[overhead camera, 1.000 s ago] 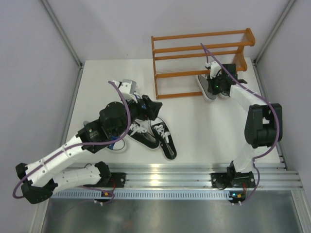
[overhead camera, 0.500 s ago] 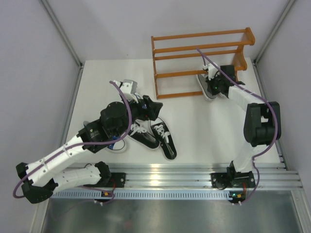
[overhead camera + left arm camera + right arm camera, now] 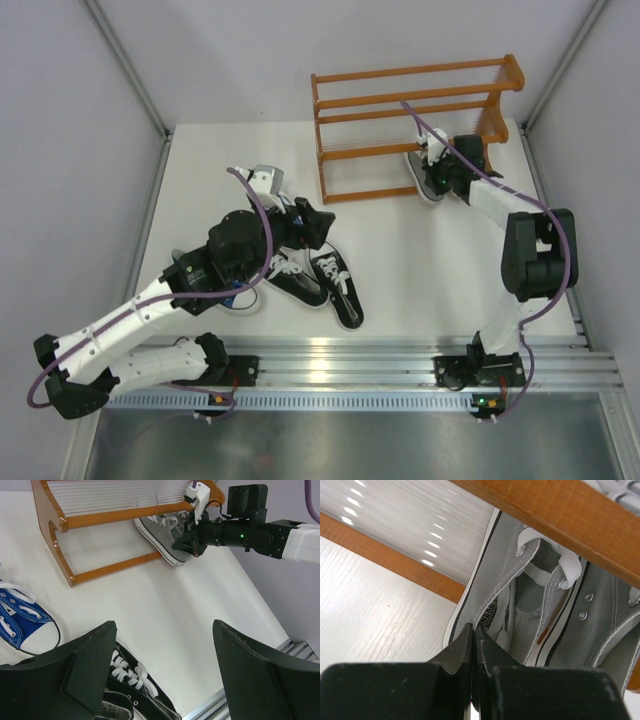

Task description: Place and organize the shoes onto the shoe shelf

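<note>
Pincer [image 3: 472, 630], tips together, at grey sneaker [image 3: 490, 575] heel

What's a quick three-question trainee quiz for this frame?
1. True or false: the left gripper is clamped on a shoe.
2. On the shoe shelf, the grey shoes sit in: A the top tier; B the bottom tier; C the middle tier.
3. Fill in: the right gripper has its jaws ____, tips at a grey shoe's heel.
Key: 1 false, it is open and empty; 2 B; 3 shut.
</note>
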Action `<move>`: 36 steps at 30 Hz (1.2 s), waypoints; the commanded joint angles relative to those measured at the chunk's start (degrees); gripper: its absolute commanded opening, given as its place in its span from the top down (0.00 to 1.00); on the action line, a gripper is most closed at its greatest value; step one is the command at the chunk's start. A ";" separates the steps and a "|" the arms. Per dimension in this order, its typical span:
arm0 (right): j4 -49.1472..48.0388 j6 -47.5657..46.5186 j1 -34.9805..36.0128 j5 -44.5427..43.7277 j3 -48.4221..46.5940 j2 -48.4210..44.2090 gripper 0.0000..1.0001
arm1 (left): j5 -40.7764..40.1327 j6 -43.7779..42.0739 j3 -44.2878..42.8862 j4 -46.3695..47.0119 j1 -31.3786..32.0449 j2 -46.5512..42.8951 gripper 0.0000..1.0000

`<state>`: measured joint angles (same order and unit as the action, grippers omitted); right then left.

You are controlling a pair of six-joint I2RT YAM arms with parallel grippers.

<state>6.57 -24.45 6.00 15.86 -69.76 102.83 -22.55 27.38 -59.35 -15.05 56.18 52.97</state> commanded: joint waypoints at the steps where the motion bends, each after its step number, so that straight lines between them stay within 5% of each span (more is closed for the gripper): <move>1: -9.64 -0.69 0.50 0.14 -1.43 -1.84 1.00 | 0.22 0.40 0.20 2.66 -0.11 -0.77 0.17; 29: -4.90 -19.94 -1.69 -1.09 -2.58 1.85 1.00 | 1.72 0.05 -2.00 2.57 -0.20 2.49 0.17; 36: -5.07 -21.17 -2.13 -2.67 -1.96 1.41 0.89 | 1.89 0.57 -1.38 2.57 -0.11 2.14 0.17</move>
<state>5.93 -42.48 5.48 15.88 -69.84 104.03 -21.17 27.42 -59.35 -15.05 56.18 55.31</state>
